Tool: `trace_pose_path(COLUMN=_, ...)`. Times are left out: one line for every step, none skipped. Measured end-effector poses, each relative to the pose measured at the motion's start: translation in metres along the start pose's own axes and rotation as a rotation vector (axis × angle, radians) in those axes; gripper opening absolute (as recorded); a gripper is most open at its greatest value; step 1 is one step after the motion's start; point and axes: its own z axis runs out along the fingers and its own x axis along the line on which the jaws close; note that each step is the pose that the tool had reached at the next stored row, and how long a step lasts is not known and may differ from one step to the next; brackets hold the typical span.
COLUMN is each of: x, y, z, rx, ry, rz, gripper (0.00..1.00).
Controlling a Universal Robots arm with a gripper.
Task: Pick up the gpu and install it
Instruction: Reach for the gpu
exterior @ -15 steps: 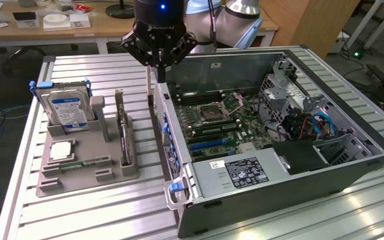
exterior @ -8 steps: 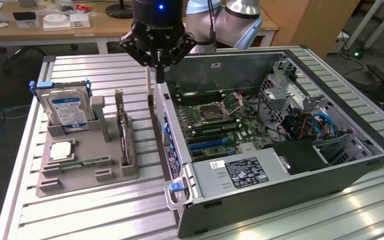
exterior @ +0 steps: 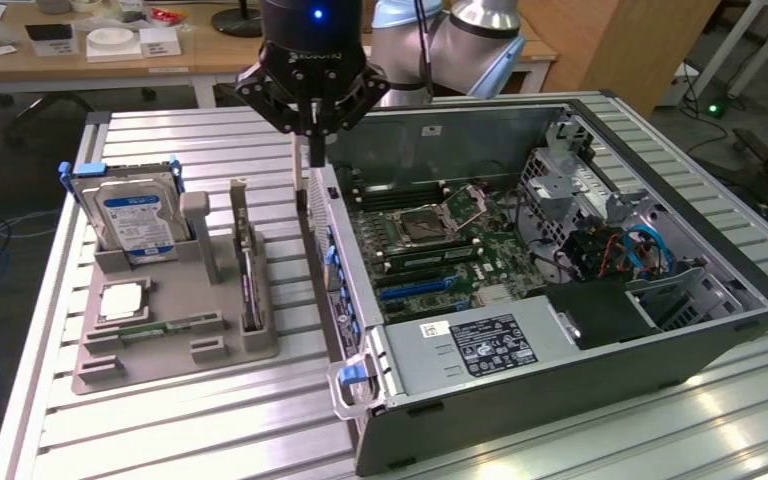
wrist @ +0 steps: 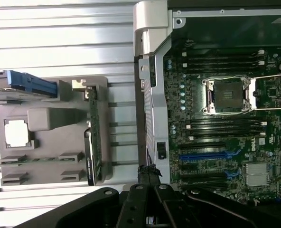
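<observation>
Pick-up stage, grasp not yet made. The gpu (exterior: pixel 245 262) stands on edge in a grey holder (exterior: pixel 157 352) on the worktop (exterior: pixel 157 430), at the exterior view's left of the open case (exterior: pixel 558 375). The gripper (exterior: pixel 315 155) hovers between holder and case, fingers pressed together and empty. A grasp would need them spread.

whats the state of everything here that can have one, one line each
computer case: on its side, side panel off, board exposed
cpu socket: cover flipped open
end effector: shut, holding nothing, over the case's wall nearest the holder
gpu: standing on edge in the gray holder, not picked up
hard drive: upright in the holder
memory stick: standing on its long edge in the holder
</observation>
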Motion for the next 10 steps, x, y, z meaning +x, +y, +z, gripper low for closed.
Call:
trace_pose_path(x=0.0003, y=-0.0001, z=0.0000, rx=0.0000, ry=0.0000, rz=0.000, gripper=0.11)
trace_pose_path(x=0.0007, y=-0.0002, z=0.0000, rx=0.0000, ry=-0.0001, rz=0.000, gripper=0.11)
trace_pose_path(x=0.0010, y=-0.0004, z=0.0000, rx=0.0000, ry=0.0000, rz=0.000, gripper=0.11)
trace_pose_path(x=0.0014, y=-0.0005, z=-0.0001, rx=0.0000, ry=0.0000, rz=0.000, gripper=0.11)
trace_pose_path(x=0.0017, y=-0.0006, z=-0.0001, rx=0.0000, ry=0.0000, rz=0.000, gripper=0.11)
trace_pose_path(x=0.0021, y=-0.0007, z=-0.0001, rx=0.0000, ry=0.0000, rz=0.000, gripper=0.11)
trace_pose_path(x=0.0024, y=-0.0008, z=-0.0001, rx=0.0001, ry=0.0000, rz=0.000, gripper=0.11)
trace_pose_path(x=0.0028, y=-0.0010, z=-0.0001, rx=-0.0001, ry=-0.0001, rz=0.000, gripper=0.11)
trace_pose_path(x=0.0032, y=-0.0011, z=-0.0001, rx=0.0000, ry=0.0000, rz=0.000, gripper=0.11)
trace_pose_path(x=0.0035, y=-0.0012, z=-0.0001, rx=0.0000, ry=-0.0001, rz=0.000, gripper=0.11)
